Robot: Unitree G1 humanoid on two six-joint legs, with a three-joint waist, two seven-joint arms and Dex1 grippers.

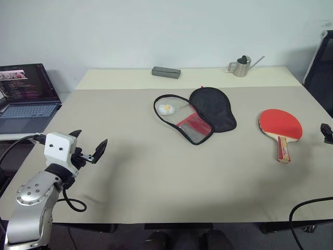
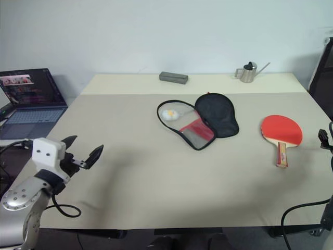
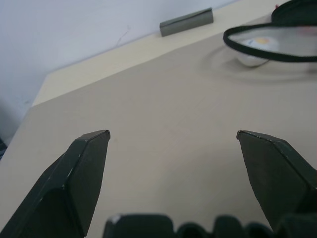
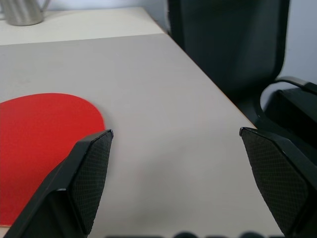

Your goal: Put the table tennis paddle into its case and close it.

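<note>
The surface [image 1: 156, 187] is a broad rectangle under a smooth, matte beige cover, with a paler cream strip along its far edge; near the middle, a little toward the far edge, lies the case [image 1: 200, 115], unzipped and spread flat in two paddle-shaped halves; the farther half shows soft black fabric lining, the nearer one is rimmed in black trim and shows a patch of red with grey mesh, and a small white-yellow table tennis ball [image 1: 166, 109] rests inside the loop of its trim. The table tennis paddle [image 1: 281, 128] lies flat near the right edge, well apart from the case; its round face is smooth red rubber, and its short wooden handle, striped red, points toward the near edge. On the cream strip sit a flat grey rectangular box [image 1: 166, 72] and, toward the far right corner, a small shiny metal watering can [image 1: 241, 66] with a thin spout. An open laptop [image 1: 25, 96] stands off the left edge; a dark chair [image 4: 233, 44] stands past the right edge.

The left gripper [image 1: 89, 147] hovers over the near left corner, its black wedge-shaped jaws spread wide and empty; the right gripper [image 4: 176, 186] hangs at the right edge just beside the paddle's red face, its textured black jaws likewise wide apart, holding nothing.
</note>
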